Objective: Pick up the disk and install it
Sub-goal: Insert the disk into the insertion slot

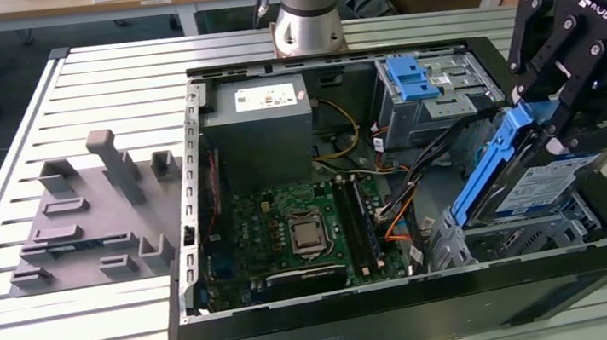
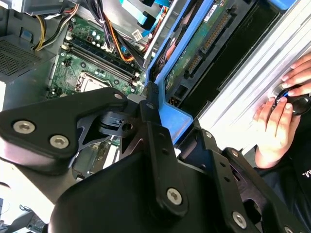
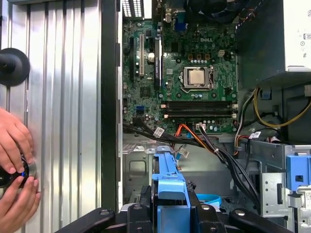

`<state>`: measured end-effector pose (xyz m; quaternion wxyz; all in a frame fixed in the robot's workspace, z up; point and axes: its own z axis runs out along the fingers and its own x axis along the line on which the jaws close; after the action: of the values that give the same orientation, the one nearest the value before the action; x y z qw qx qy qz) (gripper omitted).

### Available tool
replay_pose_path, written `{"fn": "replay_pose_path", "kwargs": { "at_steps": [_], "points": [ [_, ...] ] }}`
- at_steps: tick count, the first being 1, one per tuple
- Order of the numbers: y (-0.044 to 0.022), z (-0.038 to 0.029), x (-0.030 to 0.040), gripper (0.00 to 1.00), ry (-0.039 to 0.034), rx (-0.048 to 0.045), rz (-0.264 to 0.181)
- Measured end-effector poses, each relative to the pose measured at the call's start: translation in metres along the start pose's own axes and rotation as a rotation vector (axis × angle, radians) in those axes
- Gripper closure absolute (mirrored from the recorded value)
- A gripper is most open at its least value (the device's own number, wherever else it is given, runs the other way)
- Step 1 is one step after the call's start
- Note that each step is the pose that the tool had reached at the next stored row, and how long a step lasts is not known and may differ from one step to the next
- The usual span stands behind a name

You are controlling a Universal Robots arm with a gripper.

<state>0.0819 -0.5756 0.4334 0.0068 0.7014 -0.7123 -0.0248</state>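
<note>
In the exterior view, my gripper was clenched on the disk. The disk hung tilted with its label showing, its lower end down by the metal drive bay at the corner of the open computer case on the exterior view's right. I could not tell whether disk and bay touched. The motherboard lay bare beside the bay, and the grey power-supply box and blue-latched drive cage sat farther back. A grey moulded fixture rested on the slatted tabletop, close beside the case. In the second wrist view, the gripper pinched the end of the blue rail, and the disk showed its green circuit-board face. A person's hand rested on a round black control just beside the case. In the first wrist view, the gripper held the disk edge-on over the case interior, with the motherboard beyond and two hands at the control.
</note>
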Motion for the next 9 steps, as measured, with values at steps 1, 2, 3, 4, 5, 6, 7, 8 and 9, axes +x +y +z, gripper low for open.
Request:
{"fn": "replay_pose_path", "kwargs": {
  "at_steps": [1, 2, 3, 4, 5, 6, 7, 8, 9],
  "points": [
    [0.0000, 0.0005, 0.0000, 0.63, -0.0003, 0.0000, 0.000],
    [0.0000, 0.0009, 0.0001, 0.63, -0.0008, 0.0001, 0.000],
    [0.0000, 0.0012, 0.0001, 0.63, -0.0014, 0.0001, 0.000],
    [0.0000, 0.0017, 0.0001, 0.63, -0.0021, 0.0000, 0.000],
    [0.0002, 0.0021, 0.0001, 0.63, -0.0025, 0.0001, 0.000],
    [0.0006, 0.0022, 0.0001, 0.63, -0.0029, 0.0005, 0.000],
    [0.0011, 0.0024, 0.0002, 0.63, -0.0037, 0.0016, 0.000],
    [0.0017, 0.0026, 0.0002, 0.63, -0.0045, 0.0028, -0.001],
    [0.0022, 0.0029, 0.0002, 0.63, -0.0051, 0.0037, -0.001]
  ]
}}
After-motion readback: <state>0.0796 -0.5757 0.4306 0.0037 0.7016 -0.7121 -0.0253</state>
